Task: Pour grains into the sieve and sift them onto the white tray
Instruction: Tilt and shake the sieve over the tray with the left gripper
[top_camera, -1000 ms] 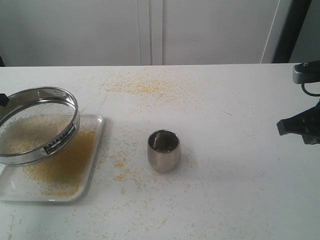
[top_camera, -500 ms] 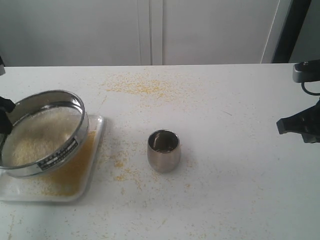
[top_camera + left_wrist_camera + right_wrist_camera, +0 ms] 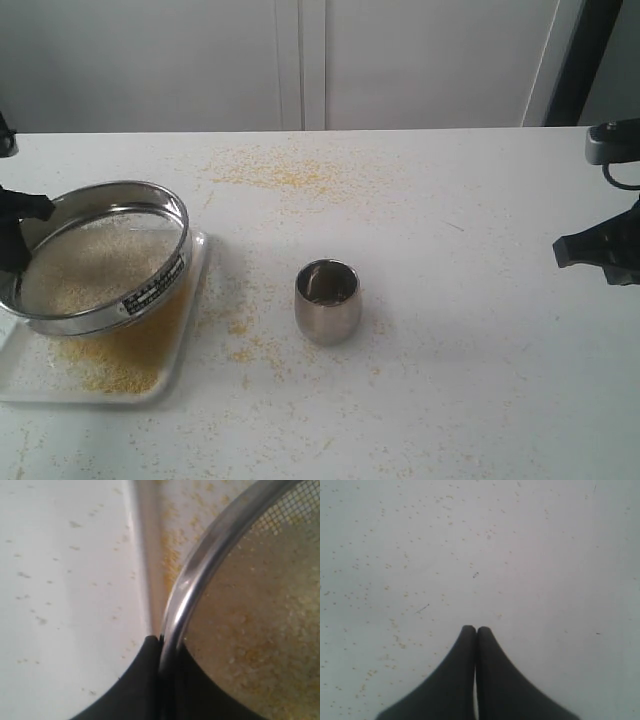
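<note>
Tabletop: white table (image 3: 450,400) is carrying everything, with stray yellow specks (image 3: 285,175) lying scattered toward its back.
Left gripper: left gripper (image 3: 161,647) is pinching the sieve (image 3: 150,292) by its rim, jaws nearly closed, one finger on each side of the hoop wall, a grip suited to shaking.
Sieve: it is hanging tilted over the white tray (image 3: 20,375), apparently lifted clear so fines can be falling through.
Grains: the grains (image 3: 85,265) are lying on the mesh, while yellow fines (image 3: 120,355) are gathering on the tray beneath.
Cup: steel cup (image 3: 327,300) is standing upright mid-table, well apart; pouring is looking finished.
Right gripper: right gripper (image 3: 476,630) is hovering at far right, jaws pressed together, gripping nothing.
</note>
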Controlling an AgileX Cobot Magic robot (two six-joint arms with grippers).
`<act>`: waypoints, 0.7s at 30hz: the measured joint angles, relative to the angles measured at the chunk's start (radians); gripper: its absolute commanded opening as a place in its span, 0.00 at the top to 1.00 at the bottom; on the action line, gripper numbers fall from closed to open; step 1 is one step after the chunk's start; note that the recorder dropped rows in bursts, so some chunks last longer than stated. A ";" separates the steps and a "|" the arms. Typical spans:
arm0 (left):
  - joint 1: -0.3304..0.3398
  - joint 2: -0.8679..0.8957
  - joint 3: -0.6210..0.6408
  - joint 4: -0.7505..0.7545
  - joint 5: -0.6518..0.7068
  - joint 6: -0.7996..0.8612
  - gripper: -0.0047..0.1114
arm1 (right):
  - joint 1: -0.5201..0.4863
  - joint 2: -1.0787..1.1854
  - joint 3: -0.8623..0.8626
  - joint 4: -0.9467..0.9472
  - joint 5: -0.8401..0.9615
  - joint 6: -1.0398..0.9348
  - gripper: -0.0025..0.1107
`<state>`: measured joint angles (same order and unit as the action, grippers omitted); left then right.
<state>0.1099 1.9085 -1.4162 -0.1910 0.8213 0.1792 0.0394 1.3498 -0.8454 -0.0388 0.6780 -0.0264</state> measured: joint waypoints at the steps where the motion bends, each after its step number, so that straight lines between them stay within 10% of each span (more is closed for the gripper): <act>1: -0.002 0.000 0.000 -0.002 -0.026 0.029 0.96 | 0.000 0.000 0.000 0.000 0.000 0.000 0.98; 4: -0.028 0.000 0.000 0.010 -0.007 0.223 0.96 | 0.000 0.000 0.000 0.000 0.000 0.000 0.98; 9: -0.026 0.000 0.000 0.160 -0.002 -0.116 0.96 | 0.000 0.000 0.000 0.000 -0.002 0.000 0.98; 14: -0.033 0.002 0.000 0.026 0.011 0.200 0.96 | 0.000 0.000 0.000 0.000 -0.002 0.000 0.98; 21: -0.017 0.003 -0.005 -0.012 -0.007 0.052 0.96 | 0.000 0.000 0.000 0.000 -0.002 0.000 0.98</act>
<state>0.0932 1.9117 -1.4208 -0.2027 0.8141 0.2309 0.0394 1.3498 -0.8454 -0.0388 0.6762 -0.0264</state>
